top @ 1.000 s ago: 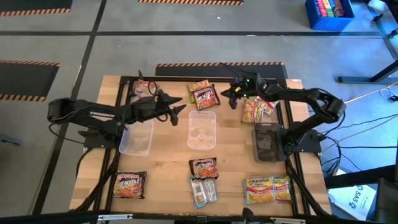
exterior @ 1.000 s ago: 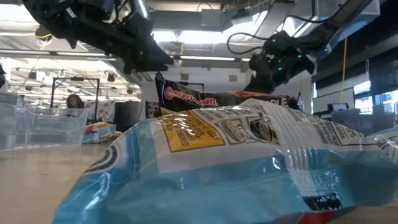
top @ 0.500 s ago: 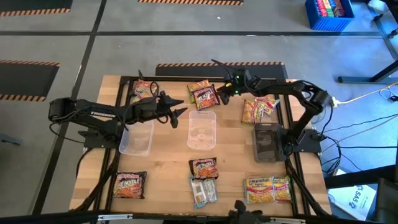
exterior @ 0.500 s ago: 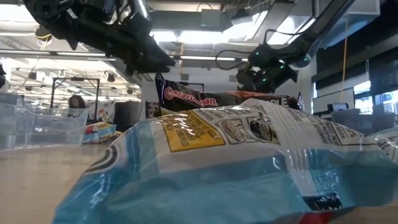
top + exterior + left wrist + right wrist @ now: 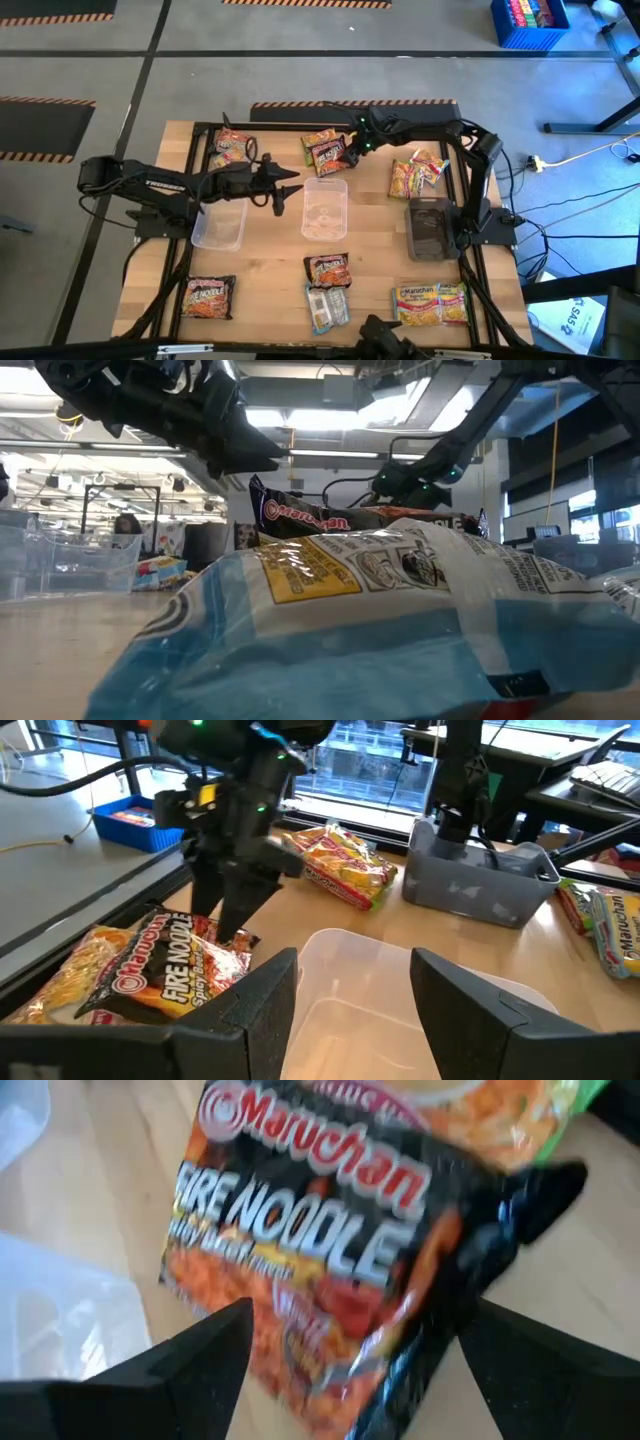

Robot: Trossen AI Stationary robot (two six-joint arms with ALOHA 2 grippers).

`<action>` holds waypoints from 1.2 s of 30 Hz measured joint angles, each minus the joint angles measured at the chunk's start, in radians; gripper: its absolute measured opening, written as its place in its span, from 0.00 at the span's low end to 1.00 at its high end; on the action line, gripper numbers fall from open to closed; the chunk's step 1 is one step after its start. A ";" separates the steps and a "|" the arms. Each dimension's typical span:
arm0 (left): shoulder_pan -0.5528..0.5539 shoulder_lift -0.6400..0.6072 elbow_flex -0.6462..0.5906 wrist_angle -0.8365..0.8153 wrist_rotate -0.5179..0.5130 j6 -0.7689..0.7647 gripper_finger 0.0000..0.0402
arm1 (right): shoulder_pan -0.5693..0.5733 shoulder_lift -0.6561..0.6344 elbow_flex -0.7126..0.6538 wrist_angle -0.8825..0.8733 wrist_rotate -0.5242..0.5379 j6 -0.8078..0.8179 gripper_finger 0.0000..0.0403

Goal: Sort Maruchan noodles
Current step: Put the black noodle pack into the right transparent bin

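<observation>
Maroon noodle packet [image 5: 320, 1270] lies just beyond the spread, empty right pincer [image 5: 350, 1360].

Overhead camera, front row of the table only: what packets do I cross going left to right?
Orange-red packet → dark maroon packet, with the light blue packet directly in front of it → yellow-pink packets.

The dark packet [image 5: 320, 1260] in the right wrist view reads "Maruchan FIRE NOODLE"; the same packet [image 5: 170, 965] in the left wrist view reads "Maruchan FIRE NOODLE Spicy"; at the table's 5 o'clock, a yellow packet [image 5: 418, 303] reads "Maruchan"; at 7 o'clock, an orange-red packet [image 5: 208, 296] shows "NOODLE".
</observation>
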 joint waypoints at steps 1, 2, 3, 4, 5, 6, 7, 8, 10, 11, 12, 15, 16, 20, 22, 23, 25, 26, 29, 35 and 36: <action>-0.003 0.000 0.000 0.000 0.000 0.001 0.47 | 0.000 0.013 0.014 0.001 -0.017 0.000 0.81; -0.005 0.000 0.000 0.000 -0.001 0.002 0.47 | 0.001 0.026 0.027 0.000 -0.041 0.000 0.80; -0.007 0.000 0.000 0.000 -0.002 0.002 0.47 | 0.002 0.036 0.038 -0.003 -0.058 -0.001 0.79; -0.007 0.000 0.000 0.000 -0.003 0.002 0.47 | 0.002 0.043 0.047 -0.006 -0.066 -0.003 0.77; -0.007 0.000 0.000 0.000 -0.004 0.002 0.47 | 0.002 0.046 0.051 -0.008 -0.077 -0.006 0.76; -0.006 0.000 0.000 0.000 -0.005 0.002 0.47 | 0.002 0.050 0.056 -0.007 -0.082 -0.010 0.74; -0.006 0.000 0.000 0.000 -0.006 0.002 0.47 | 0.002 0.054 0.060 -0.002 -0.086 -0.013 0.71; -0.006 0.000 0.000 0.000 -0.006 0.002 0.47 | 0.002 0.055 0.060 -0.004 -0.094 -0.019 0.69; -0.006 0.000 0.000 0.000 -0.006 0.002 0.47 | 0.002 0.055 0.058 -0.008 -0.097 -0.038 0.62; -0.006 0.000 0.000 0.000 -0.006 0.002 0.47 | 0.002 0.055 0.058 -0.008 -0.098 -0.045 0.59; -0.006 0.000 0.000 0.000 -0.005 0.002 0.47 | 0.003 0.055 0.058 -0.008 -0.103 -0.054 0.56; -0.006 0.000 0.000 0.000 -0.008 0.002 0.47 | 0.010 0.056 0.058 -0.009 -0.106 -0.083 0.44; -0.006 0.000 0.000 0.000 -0.011 0.002 0.47 | 0.010 0.057 0.058 -0.012 -0.104 -0.091 0.39; -0.006 0.000 0.000 0.000 -0.026 0.002 0.47 | 0.010 0.057 0.058 -0.015 -0.104 -0.110 0.22; -0.006 0.000 0.000 0.000 -0.032 0.002 0.47 | 0.010 0.057 0.058 -0.014 -0.105 -0.111 0.13; -0.006 0.000 0.000 0.000 -0.034 0.003 0.47 | 0.010 0.057 0.058 -0.013 -0.104 -0.111 0.09; -0.006 0.000 0.000 0.000 -0.035 0.003 0.47 | 0.010 0.057 0.058 -0.013 -0.097 -0.114 0.03; -0.006 0.000 0.000 0.000 -0.035 0.003 0.47 | 0.010 0.057 0.058 -0.013 -0.096 -0.117 0.02; -0.006 0.000 0.000 0.000 -0.035 0.003 0.47 | 0.010 0.057 0.058 -0.012 -0.089 -0.133 0.02; -0.006 0.000 0.000 0.000 -0.035 0.003 0.47 | 0.010 0.031 0.057 -0.021 -0.058 -0.151 0.00; -0.006 0.000 0.000 0.000 -0.035 0.003 0.47 | 0.010 0.020 0.056 -0.023 -0.050 -0.156 0.00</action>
